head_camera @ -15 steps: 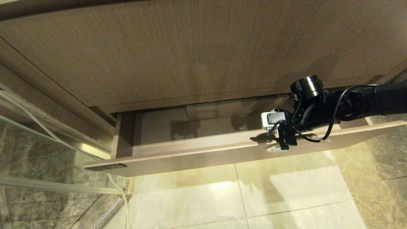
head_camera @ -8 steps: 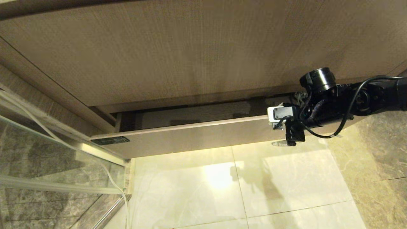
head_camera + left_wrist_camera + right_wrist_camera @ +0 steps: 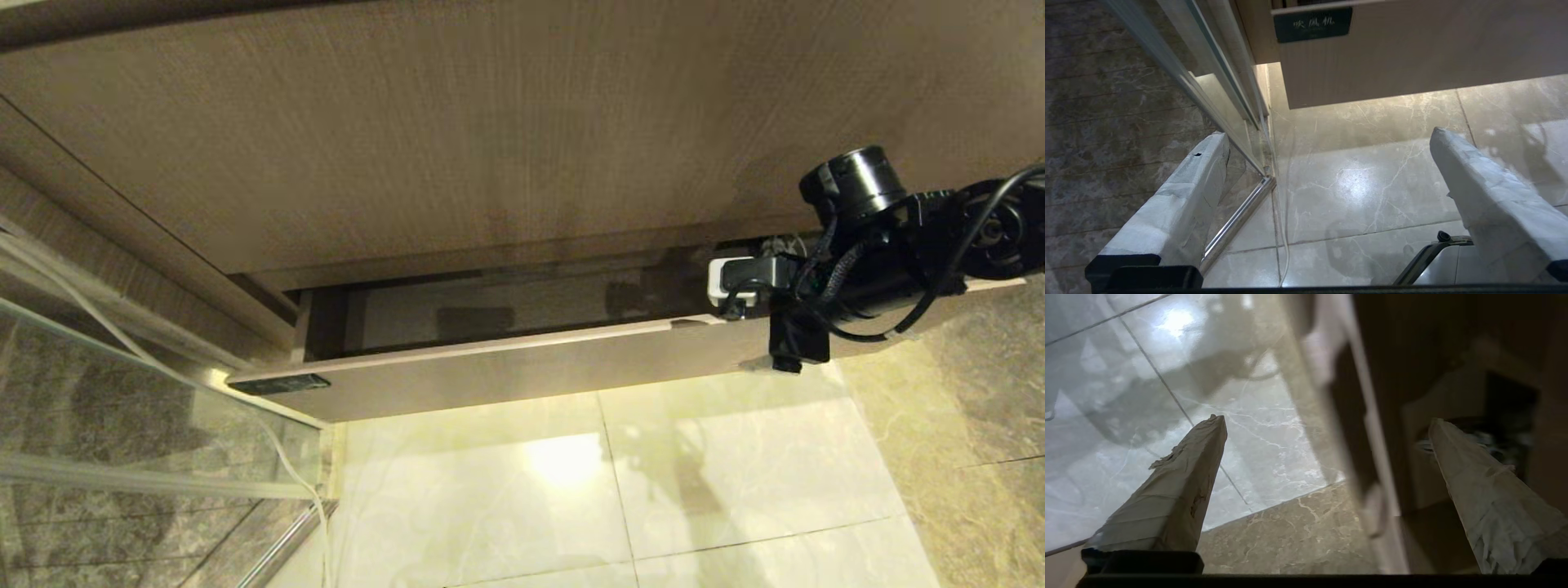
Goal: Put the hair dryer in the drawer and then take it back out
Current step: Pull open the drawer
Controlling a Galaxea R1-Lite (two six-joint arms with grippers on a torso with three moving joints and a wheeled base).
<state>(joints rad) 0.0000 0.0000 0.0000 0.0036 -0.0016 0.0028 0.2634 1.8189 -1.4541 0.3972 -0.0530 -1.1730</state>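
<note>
My right gripper (image 3: 1327, 420) stands with its two taped fingers (image 3: 1180, 490) wide apart and nothing between them but the edge of the drawer (image 3: 522, 371): one finger hangs on the outer side, over the marble floor (image 3: 735, 482), the other (image 3: 1486, 490) reaches inside the cavity behind the front board. I cannot tell whether either finger touches the board. In the head view the gripper (image 3: 763, 339) sits at the right end of the drawer front, the black arm (image 3: 922, 245) running in from the right edge of that view.

The drawer is part open, a narrow gap showing between its front and the taller wood-grain panel (image 3: 506, 131) above. The interior that shows, pale floor and a boxed section in shadow, is dim.

The hair dryer cannot be made out with certainty. In the right wrist view a pale, blurred tangle (image 3: 1490, 439) lies in the dark recess just beyond the inner finger; in the head view some light strands (image 3: 780, 243) show just behind my wrist. Whether these are its cord I cannot say.

My left gripper (image 3: 1327, 147) hangs with fingers spread, empty, over the floor beside the glass partition (image 3: 1208, 81), near the drawer's left corner and its small dark label (image 3: 1312, 24)
</note>
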